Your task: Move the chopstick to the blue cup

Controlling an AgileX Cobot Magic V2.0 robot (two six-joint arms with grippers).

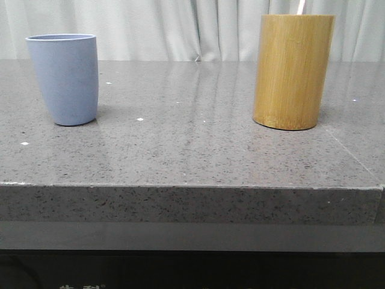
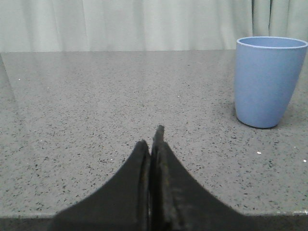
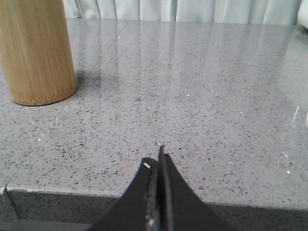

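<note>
The blue cup (image 1: 65, 78) stands upright on the left of the grey stone table (image 1: 192, 150); in the left wrist view the same blue cup (image 2: 268, 81) is ahead and to one side. A white chopstick (image 1: 300, 6) pokes out above the rim of the tan bamboo cylinder (image 1: 293, 71) on the right, most of it hidden inside. My left gripper (image 2: 152, 137) is shut with nothing in it, low near the table's front edge. My right gripper (image 3: 158, 156) is shut and empty too, short of the bamboo cylinder (image 3: 34, 50).
The table's front edge (image 1: 192, 186) runs across below both cups. A pale curtain (image 1: 180, 27) hangs behind the table. A white object (image 3: 303, 12) sits at the far corner in the right wrist view.
</note>
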